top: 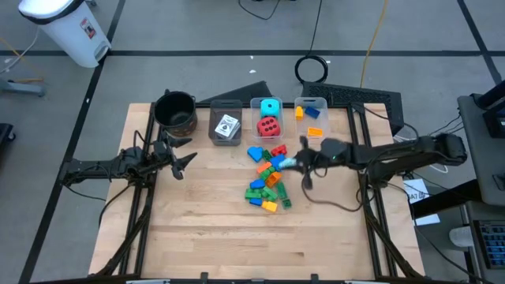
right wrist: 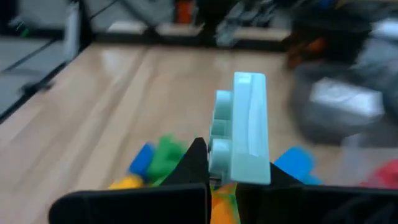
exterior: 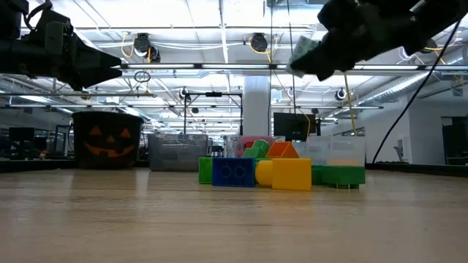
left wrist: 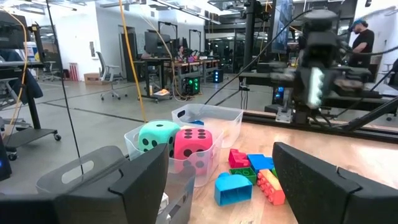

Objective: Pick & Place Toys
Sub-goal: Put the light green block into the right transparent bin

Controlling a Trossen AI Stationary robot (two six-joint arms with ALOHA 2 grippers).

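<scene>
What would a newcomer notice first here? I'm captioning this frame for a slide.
The right gripper, raised above the table, is shut on a pale mint brick just right of the colourful brick pile. Behind the pile, a red die and cyan die share a clear bin. The left gripper waits open near the black pot.

The right arm reaches in across the surface from the right side, its right gripper [top: 289, 162] raised above the surface, fingers [right wrist: 198, 163] closed on a pale cyan brick [right wrist: 244, 127]. The left arm rests at the left edge, left gripper [top: 186, 162] with fingers parted, holding nothing.
</scene>
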